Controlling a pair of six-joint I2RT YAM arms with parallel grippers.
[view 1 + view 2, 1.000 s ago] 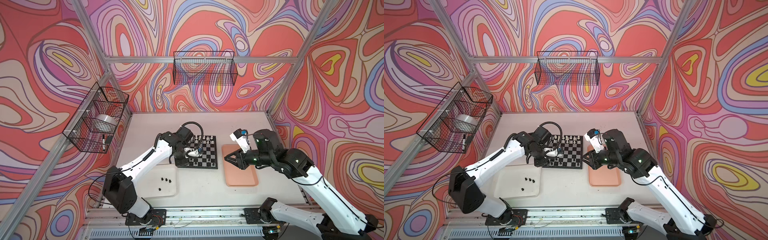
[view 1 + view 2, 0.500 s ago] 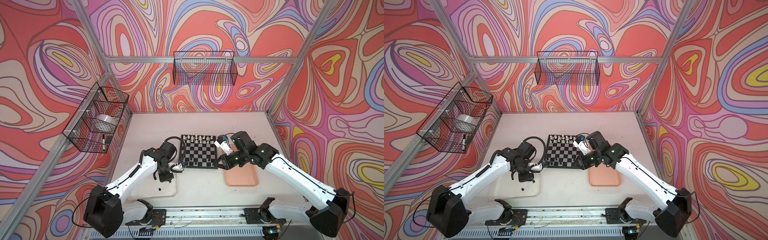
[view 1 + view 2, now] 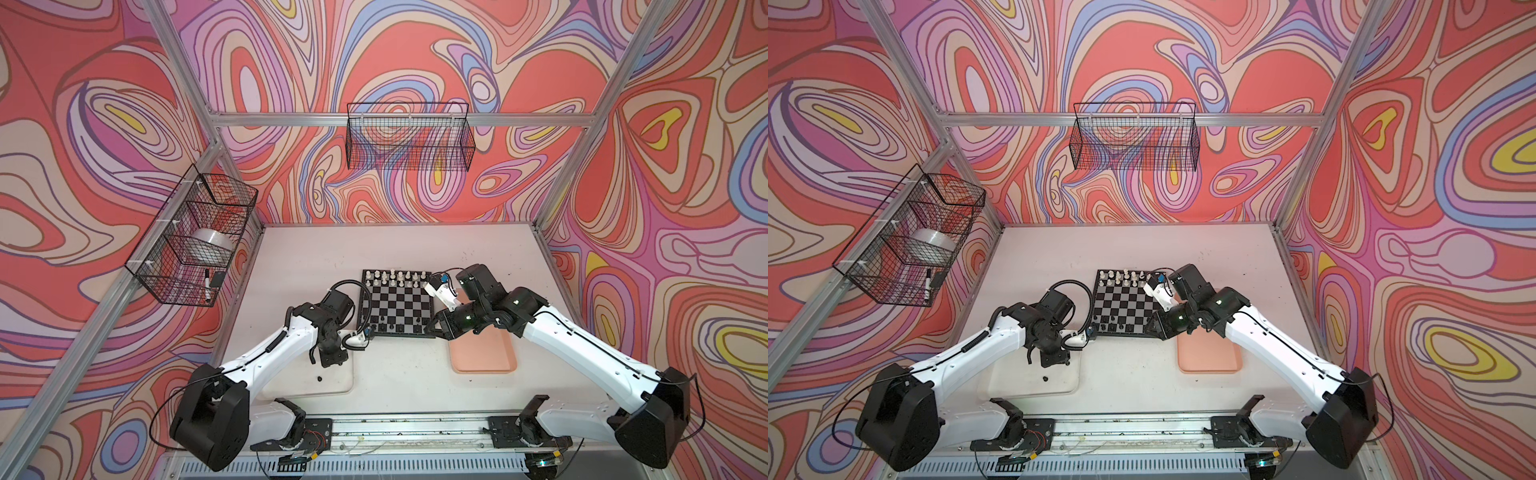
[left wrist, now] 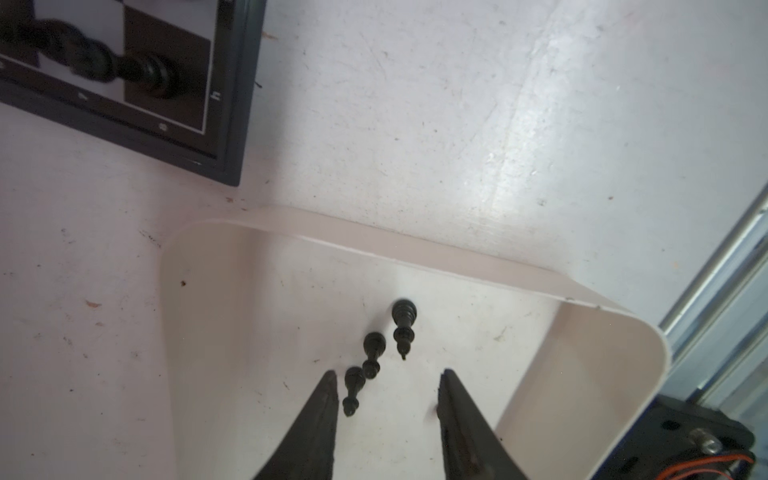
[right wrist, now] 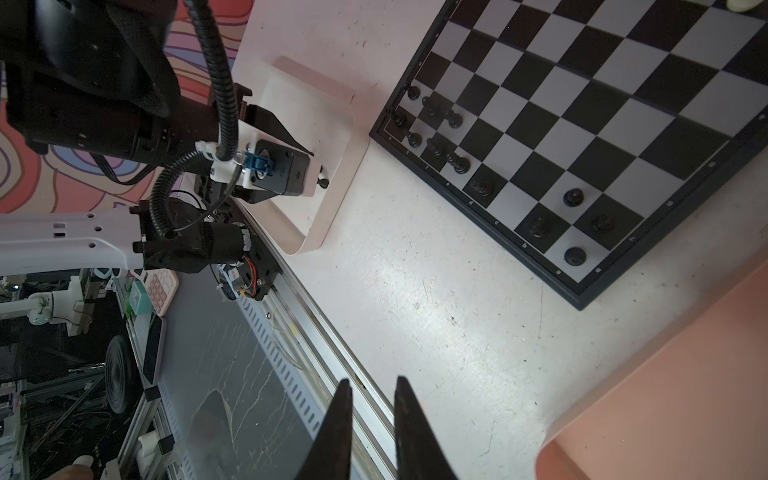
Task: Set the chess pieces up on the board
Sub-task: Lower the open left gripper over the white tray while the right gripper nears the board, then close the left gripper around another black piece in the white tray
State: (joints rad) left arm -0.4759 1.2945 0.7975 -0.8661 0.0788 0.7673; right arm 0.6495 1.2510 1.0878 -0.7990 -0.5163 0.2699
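Scuffed white table (image 3: 395, 249), boxed in by aluminium posts and swirling red, pink and lilac walls (image 3: 415, 62). Two wire baskets: back basket (image 3: 409, 137), left basket (image 3: 195, 232). One checkered board (image 3: 397, 305) mid-table. One white tray (image 4: 415, 249) off its near left corner, one pink tray (image 3: 484, 353) off its near right.

Twelve black pieces (image 5: 459, 164) on the near rows. White pieces (image 3: 392, 275) along the far edge, too small to count. Four loose pieces (image 4: 372, 353) lying in the white tray, just ahead of the left gripper (image 4: 387, 374); fingers apart, nothing between. Right gripper (image 5: 372, 380) above bare table beside the pink tray, fingers nearly together, gap empty.
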